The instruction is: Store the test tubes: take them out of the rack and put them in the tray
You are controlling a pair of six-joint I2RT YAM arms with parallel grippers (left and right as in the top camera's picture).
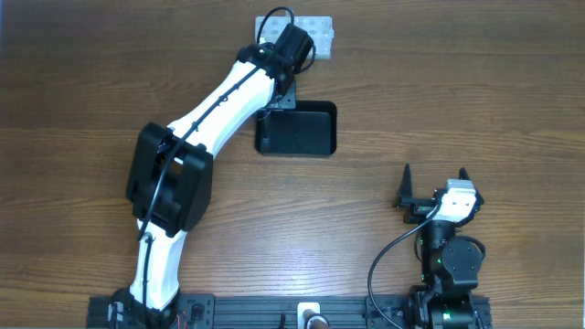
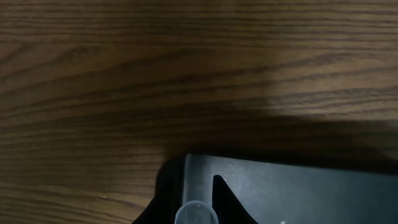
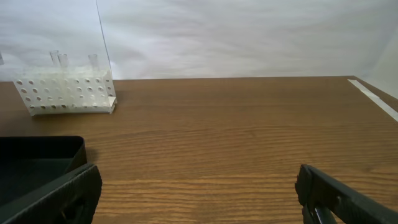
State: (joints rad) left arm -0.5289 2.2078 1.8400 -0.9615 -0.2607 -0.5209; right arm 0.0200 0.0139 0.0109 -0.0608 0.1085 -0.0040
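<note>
The white test tube rack [image 1: 318, 37] stands at the far middle of the table, and three clear tubes [image 3: 62, 60] rise from the rack [image 3: 65, 92] in the right wrist view. The black tray [image 1: 306, 130] lies just in front of it. My left gripper [image 2: 196, 214] hangs over the tray's corner [image 2: 298, 193], shut on a clear test tube [image 2: 196, 213] whose round rim shows between the dark fingers. My right gripper [image 1: 434, 185] stands open and empty near the table's front right, well away from the tray [image 3: 37, 158].
Bare wood tabletop lies around the tray and rack. A pale strip [image 3: 373, 96] marks the table's right edge. The left arm [image 1: 219, 110] stretches diagonally across the left half of the table.
</note>
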